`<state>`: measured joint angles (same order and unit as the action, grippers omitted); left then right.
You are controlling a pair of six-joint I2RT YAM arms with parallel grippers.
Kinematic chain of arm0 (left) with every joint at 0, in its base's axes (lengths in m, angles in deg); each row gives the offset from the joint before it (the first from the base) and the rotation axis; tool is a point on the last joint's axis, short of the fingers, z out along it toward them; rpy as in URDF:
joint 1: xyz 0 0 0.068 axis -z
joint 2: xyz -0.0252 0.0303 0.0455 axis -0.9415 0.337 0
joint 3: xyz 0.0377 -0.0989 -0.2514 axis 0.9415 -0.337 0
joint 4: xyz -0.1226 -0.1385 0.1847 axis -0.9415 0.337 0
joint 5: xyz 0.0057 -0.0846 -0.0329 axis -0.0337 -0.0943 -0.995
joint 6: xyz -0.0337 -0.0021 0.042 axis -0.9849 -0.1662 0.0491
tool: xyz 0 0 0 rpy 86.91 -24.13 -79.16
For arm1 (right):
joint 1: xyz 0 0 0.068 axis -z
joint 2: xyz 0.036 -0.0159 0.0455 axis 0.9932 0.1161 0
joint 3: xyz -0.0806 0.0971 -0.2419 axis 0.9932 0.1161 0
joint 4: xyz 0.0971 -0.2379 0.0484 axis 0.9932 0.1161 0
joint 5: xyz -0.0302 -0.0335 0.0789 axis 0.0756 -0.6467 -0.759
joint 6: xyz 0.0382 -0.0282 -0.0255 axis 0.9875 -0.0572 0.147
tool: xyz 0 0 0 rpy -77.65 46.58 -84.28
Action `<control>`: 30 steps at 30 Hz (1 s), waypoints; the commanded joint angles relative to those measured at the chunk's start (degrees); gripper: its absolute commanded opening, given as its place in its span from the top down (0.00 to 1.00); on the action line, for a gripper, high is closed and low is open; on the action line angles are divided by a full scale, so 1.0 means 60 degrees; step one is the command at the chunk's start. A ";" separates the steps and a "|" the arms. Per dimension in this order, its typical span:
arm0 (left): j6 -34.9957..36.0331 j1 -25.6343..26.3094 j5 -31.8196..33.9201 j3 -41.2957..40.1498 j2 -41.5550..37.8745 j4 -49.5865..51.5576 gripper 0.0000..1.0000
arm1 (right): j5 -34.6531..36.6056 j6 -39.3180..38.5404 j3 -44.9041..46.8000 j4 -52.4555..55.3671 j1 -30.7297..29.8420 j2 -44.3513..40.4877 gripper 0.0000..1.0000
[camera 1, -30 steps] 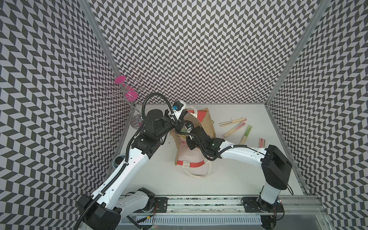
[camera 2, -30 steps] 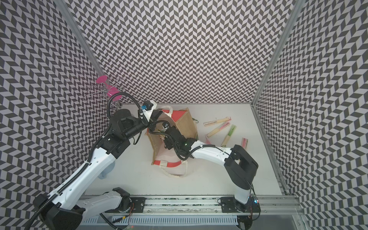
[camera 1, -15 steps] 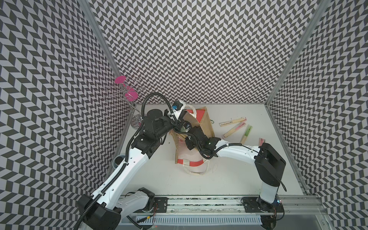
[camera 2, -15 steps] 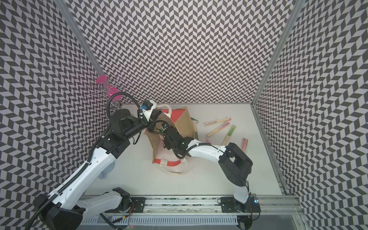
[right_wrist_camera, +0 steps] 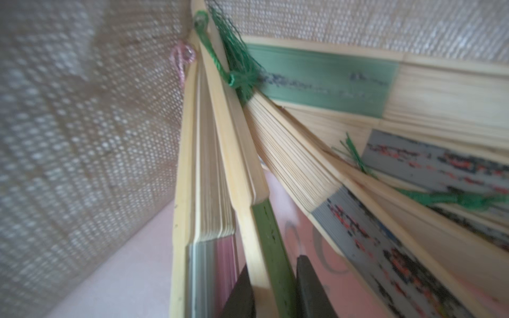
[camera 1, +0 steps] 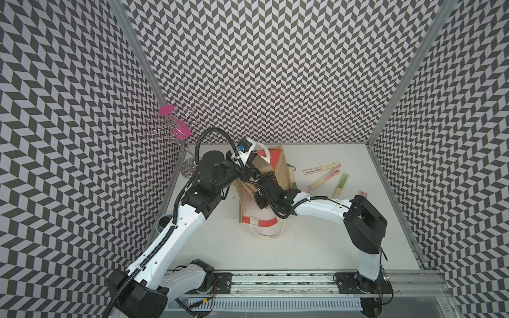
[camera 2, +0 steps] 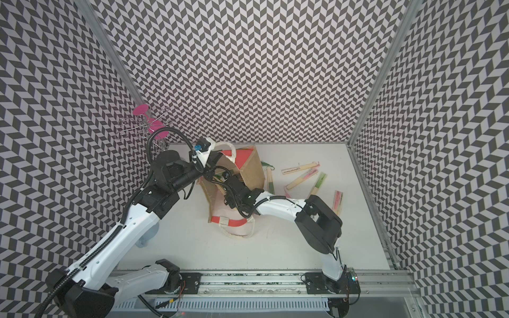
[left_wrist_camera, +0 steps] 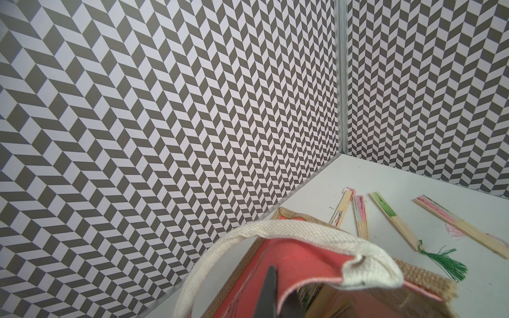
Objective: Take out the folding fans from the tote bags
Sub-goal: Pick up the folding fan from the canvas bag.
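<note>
The tan jute tote bag [camera 1: 281, 170] stands tilted near the table's back. Its mouth faces forward, and a white rope handle [left_wrist_camera: 289, 234] arches over the red rim. My left gripper [left_wrist_camera: 278, 278] is shut on that red rim [left_wrist_camera: 308, 256] and holds it up. My right gripper [right_wrist_camera: 275, 278] is deep inside the bag. Its fingers [right_wrist_camera: 308, 280] press both sides of a green-paper folding fan [right_wrist_camera: 270, 234]. Several more fans [right_wrist_camera: 325, 74] are stacked beside it against the lining. In both top views the bag hides the right jaws.
Several fans lie on the table right of the bag [camera 1: 321, 169] [camera 2: 318, 183] [camera 2: 338, 202], one with a green tassel [left_wrist_camera: 446, 261]. A chrome wire stand with pink discs [camera 1: 176, 132] stands at the back left. Patterned walls close three sides.
My right arm has pushed further into the bag and its jaws have closed on the green fan. The left gripper has kept its hold on the rim.
</note>
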<state>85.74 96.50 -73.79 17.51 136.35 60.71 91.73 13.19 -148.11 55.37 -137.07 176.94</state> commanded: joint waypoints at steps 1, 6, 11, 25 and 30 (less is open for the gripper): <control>-0.0054 0.0042 -0.0347 0.0114 -0.0326 -0.0907 1.00 | -0.0286 0.0068 -0.0269 -0.0158 0.0162 0.0132 0.82; -0.0001 0.0043 -0.0131 0.0101 -0.0269 -0.0819 1.00 | -0.0390 -0.0004 -0.0241 -0.0233 0.0158 -0.0086 0.94; 0.0048 0.0043 0.0330 0.0116 -0.0119 -0.0693 1.00 | -0.0183 0.0149 -0.0083 -0.0248 0.0140 -0.0750 0.99; -0.0128 0.0035 0.0938 0.0096 0.0084 -0.0757 1.00 | -0.1274 0.1022 0.1800 -0.2214 0.0103 -0.3722 1.00; -0.0241 0.0043 0.1277 0.0152 0.0168 -0.0817 1.00 | -0.1704 0.1155 0.1738 -0.1959 0.0101 -0.4033 1.00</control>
<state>84.89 96.52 -67.59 17.51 137.73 60.23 83.47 18.68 -137.42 48.20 -136.65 155.17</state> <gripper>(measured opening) 0.049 0.112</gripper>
